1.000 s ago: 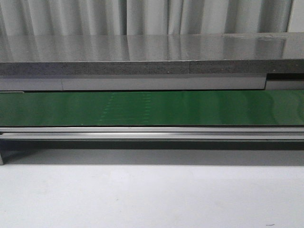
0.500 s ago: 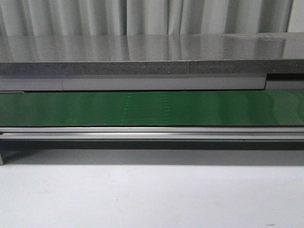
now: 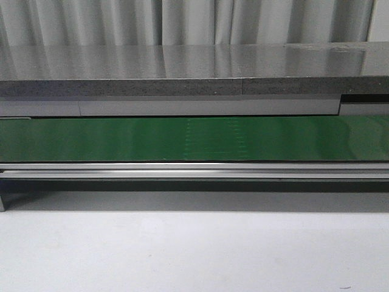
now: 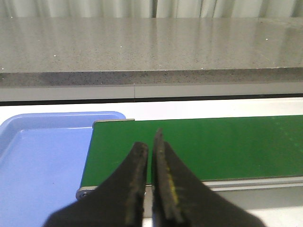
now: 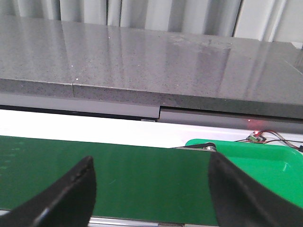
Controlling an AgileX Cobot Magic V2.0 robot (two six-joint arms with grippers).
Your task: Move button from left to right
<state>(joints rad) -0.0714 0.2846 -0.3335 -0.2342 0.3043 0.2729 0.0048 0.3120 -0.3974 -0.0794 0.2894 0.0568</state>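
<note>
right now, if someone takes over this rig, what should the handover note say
Left end effector: shut, empty, poised over the left end of the green conveyor belt, beside the light-blue plastic tray.
Right end effector: open, empty, above the belt near the bright green plastic bin.
Yellow-capped push-button: not visible in any view; the visible parts of the belt, tray and bin look bare.
Done: the belt shows as moved to the right.
Left: find the button, pick it up on the left, place it on the right.
</note>
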